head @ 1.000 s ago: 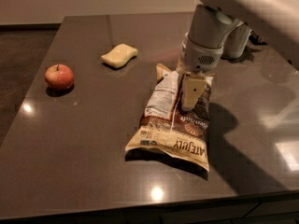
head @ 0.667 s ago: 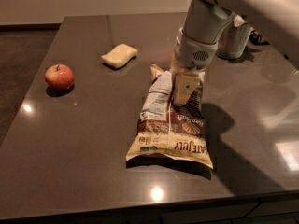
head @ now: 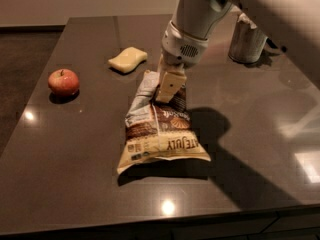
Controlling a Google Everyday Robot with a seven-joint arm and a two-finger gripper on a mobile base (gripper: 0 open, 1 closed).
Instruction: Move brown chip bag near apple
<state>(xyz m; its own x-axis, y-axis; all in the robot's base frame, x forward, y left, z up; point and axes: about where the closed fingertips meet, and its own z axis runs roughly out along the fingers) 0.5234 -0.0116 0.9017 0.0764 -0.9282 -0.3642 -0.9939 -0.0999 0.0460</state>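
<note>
Gripper (head: 167, 86) sits on the top end of the bag (head: 161, 129), mid-table. Jaws look clamped on that end: the crumpled top is pulled up against them, and the bottom edge hangs just above the table (head: 75, 184). Apple (head: 63, 81) is well apart, off to picture-left near the table edge, so the bag isn't near it yet.

Risks for you to watch:
- Your grip is on thin crinkly film at one end only. Move fast and it can slip out, or the bag folds.
- The trailing end hangs clear of the top. If it swings wide it can clip the sponge (head: 128, 59), just beyond the bag's top.
- The apple is round and close to the edge. Bump it and it likely rolls off, so stop short.
- The can (head: 247, 41) stands behind the arm, out of the path.

Surface: dark, hard, glossy slab with light spots reflecting in it. Looks slick. Room is dim, with a plain wall behind and dark floor at left.
</note>
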